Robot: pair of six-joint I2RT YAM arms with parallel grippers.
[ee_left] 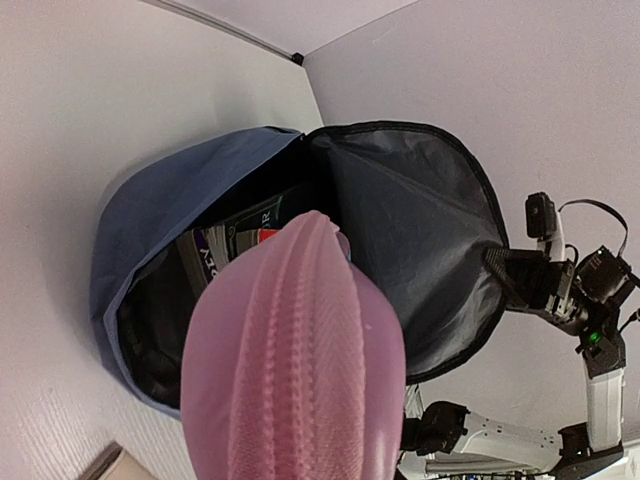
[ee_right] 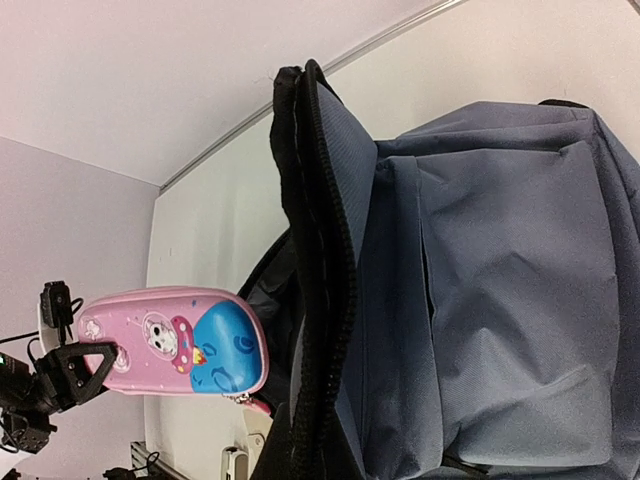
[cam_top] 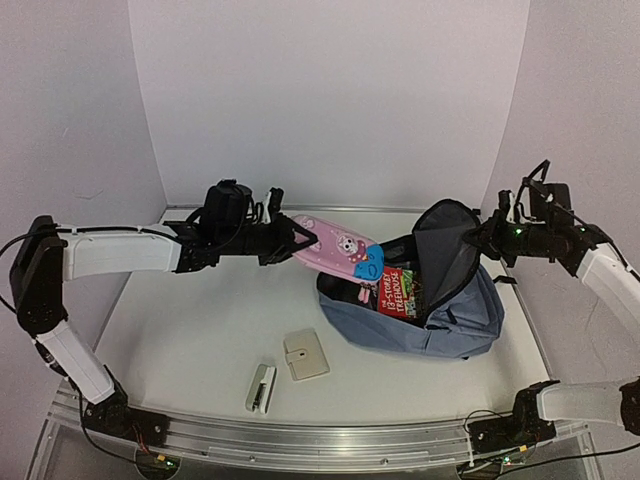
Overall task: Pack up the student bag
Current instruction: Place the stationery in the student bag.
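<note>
The student bag [cam_top: 455, 320] lies at the right of the table, slate-blue, with its mouth open to the left. Its flap [cam_top: 445, 245] is lifted, and my right gripper [cam_top: 484, 237] is shut on the flap's black zip rim [ee_right: 322, 300]. A red book [cam_top: 396, 292] stands inside the opening. My left gripper [cam_top: 304, 240] is shut on the near end of a pink pencil case [cam_top: 338, 250], held level in the air. The case's blue tip [ee_right: 228, 348] hangs just at the bag's mouth. In the left wrist view the case [ee_left: 295, 350] hides my own fingers.
A white stapler [cam_top: 261, 387] and a beige flat box [cam_top: 306, 355] lie on the table in front of the bag, near the front rail. White walls close in behind and on both sides.
</note>
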